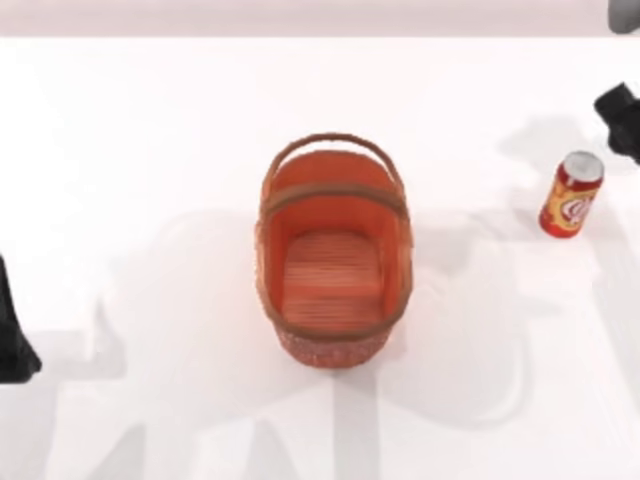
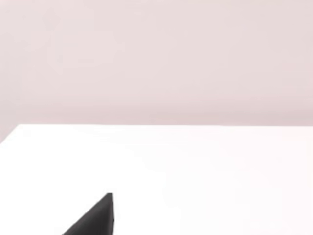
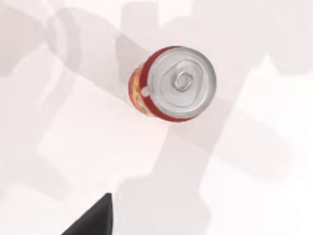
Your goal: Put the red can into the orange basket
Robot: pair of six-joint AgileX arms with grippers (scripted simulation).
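Directly under our right wrist camera stands the small red cylindrical can [image 3: 172,83] with silver top, upright on the white table [image 1: 150,150] near its right edge. Our right gripper [image 1: 622,118] hovers just beside the can; whether its fingers are open, we cannot tell. The oval woven orange basket [image 1: 335,190] sits at the centre, well apart. Our left gripper [image 1: 14,330] is parked at the left edge, its state also unclear.

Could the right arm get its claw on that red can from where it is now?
Probably yes. The right claw hangs just beyond the upright red can, which the wrist camera sees top-on. Nothing stands around it; the orange basket sits well apart at mid-table.
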